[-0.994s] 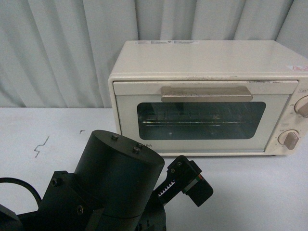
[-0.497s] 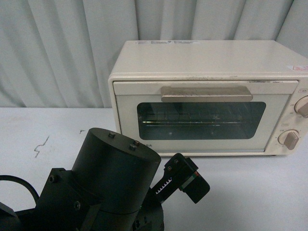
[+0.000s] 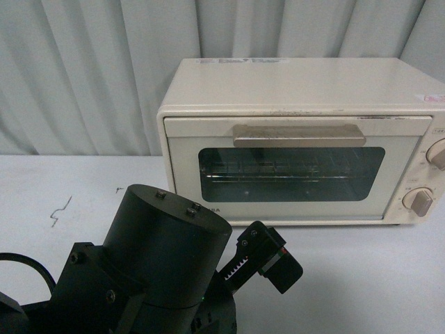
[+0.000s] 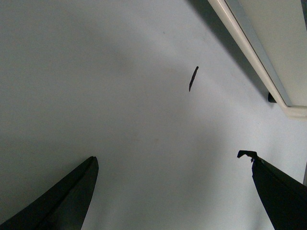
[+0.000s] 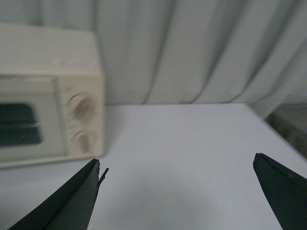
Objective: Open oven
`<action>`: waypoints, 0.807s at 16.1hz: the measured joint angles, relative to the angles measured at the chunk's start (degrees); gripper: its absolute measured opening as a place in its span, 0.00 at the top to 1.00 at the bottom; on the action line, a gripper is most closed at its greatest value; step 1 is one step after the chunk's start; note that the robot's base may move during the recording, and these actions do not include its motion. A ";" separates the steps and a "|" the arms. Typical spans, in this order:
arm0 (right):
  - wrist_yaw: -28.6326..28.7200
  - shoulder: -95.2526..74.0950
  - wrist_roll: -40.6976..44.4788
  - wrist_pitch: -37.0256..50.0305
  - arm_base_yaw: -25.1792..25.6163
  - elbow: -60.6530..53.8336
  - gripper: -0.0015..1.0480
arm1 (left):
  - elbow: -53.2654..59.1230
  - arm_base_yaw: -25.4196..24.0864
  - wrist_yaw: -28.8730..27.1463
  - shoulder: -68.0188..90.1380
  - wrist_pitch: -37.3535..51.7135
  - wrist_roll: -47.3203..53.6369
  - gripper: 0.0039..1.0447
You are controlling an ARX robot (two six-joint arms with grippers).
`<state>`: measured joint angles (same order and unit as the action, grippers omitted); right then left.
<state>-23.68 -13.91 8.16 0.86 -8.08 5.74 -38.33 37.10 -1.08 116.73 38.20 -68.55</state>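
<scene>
Left tool [image 4: 170, 158], spread wide and empty, hovers near the shut cream-white boxy toaster oven [image 3: 299, 90] on the white surface [image 3: 368, 278] while the right tool should take the beige bar handle [image 3: 299, 135].

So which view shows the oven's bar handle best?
Front view: the bar handle shows full-width and unobstructed. Left wrist catches only the oven base edge; right wrist, blurred, shows its two knobs, not the handle.
</scene>
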 joint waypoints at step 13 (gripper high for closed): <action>17.94 -68.41 46.64 32.17 -5.22 41.46 0.35 | 0.11 -0.07 -0.20 -0.11 -0.02 0.00 0.06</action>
<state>-5.74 -82.32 54.81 33.04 -13.30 47.20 -38.22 37.04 -1.28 116.62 38.17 -68.55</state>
